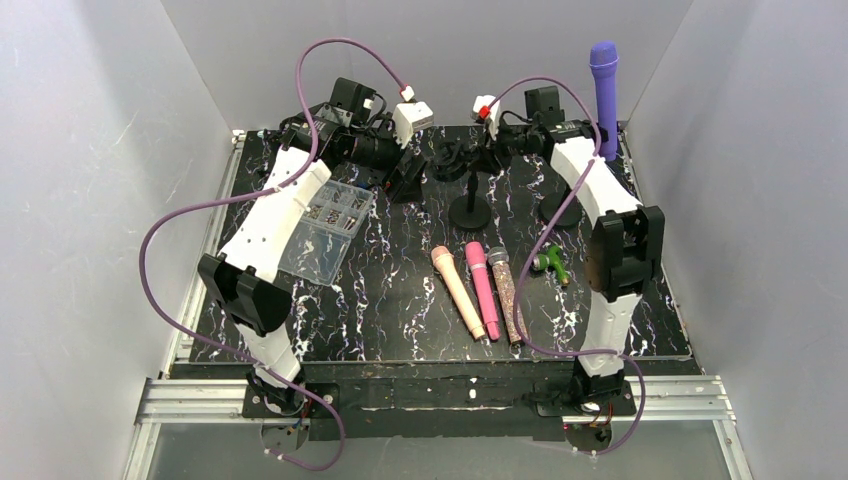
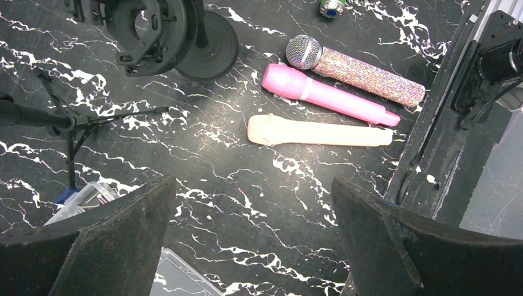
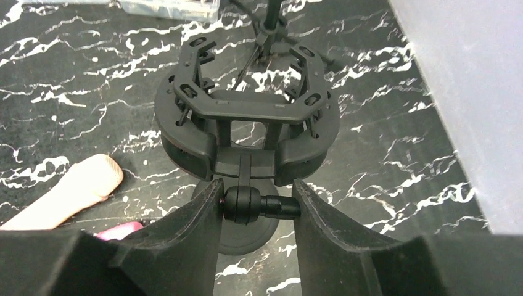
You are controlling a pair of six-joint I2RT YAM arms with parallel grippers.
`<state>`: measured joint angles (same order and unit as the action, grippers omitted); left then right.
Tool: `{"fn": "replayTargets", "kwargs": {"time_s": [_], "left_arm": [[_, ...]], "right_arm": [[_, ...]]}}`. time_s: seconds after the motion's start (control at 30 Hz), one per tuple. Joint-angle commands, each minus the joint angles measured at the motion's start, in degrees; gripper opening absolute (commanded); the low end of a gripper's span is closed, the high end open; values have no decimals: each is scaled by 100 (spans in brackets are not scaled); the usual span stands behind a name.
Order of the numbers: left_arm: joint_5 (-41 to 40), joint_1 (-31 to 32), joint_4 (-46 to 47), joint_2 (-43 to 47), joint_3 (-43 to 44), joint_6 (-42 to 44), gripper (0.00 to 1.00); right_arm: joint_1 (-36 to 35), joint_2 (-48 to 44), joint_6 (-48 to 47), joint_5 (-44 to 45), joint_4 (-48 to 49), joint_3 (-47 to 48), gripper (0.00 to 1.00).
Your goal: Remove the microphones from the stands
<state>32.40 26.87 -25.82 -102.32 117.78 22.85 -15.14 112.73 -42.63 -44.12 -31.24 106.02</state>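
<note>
A purple microphone point(image 1: 604, 85) stands upright at the back right, its lower end visible beside my right arm. A black stand point(image 1: 470, 212) with a round base carries an empty shock mount point(image 3: 247, 111) near the back middle. My right gripper point(image 3: 258, 198) is shut on the black pivot knob point(image 3: 247, 205) just under that mount; in the top view it point(image 1: 478, 150) is at the mount. My left gripper point(image 2: 251, 185) is open and empty above bare table; in the top view it point(image 1: 408, 180) hangs left of the stand.
Peach point(image 1: 458, 290), pink point(image 1: 482, 285) and glittery point(image 1: 506, 292) microphones lie side by side mid-table. A green object point(image 1: 550, 263) lies to their right. A clear compartment box point(image 1: 325, 230) sits at the left. A thin tripod stand point(image 2: 68, 123) stands near it. Grey walls enclose the table.
</note>
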Motion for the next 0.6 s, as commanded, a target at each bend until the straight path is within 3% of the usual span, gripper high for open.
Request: {"fn": "replayTargets", "kwargs": {"time_s": [0.0, 0.4, 0.47, 0.57], "left_arm": [[274, 20, -329, 290, -35, -25, 98], [321, 20, -331, 342, -151, -40, 98], [310, 20, -336, 360, -179, -23, 98], [299, 20, -333, 418, -229, -14, 98]], "right_arm": [[-33, 408, -68, 597, -546, -434, 1], [-33, 224, 157, 675, -99, -858, 2], [-33, 144, 320, 730, 12, -835, 20], [-33, 17, 521, 818, 67, -731, 37]]}}
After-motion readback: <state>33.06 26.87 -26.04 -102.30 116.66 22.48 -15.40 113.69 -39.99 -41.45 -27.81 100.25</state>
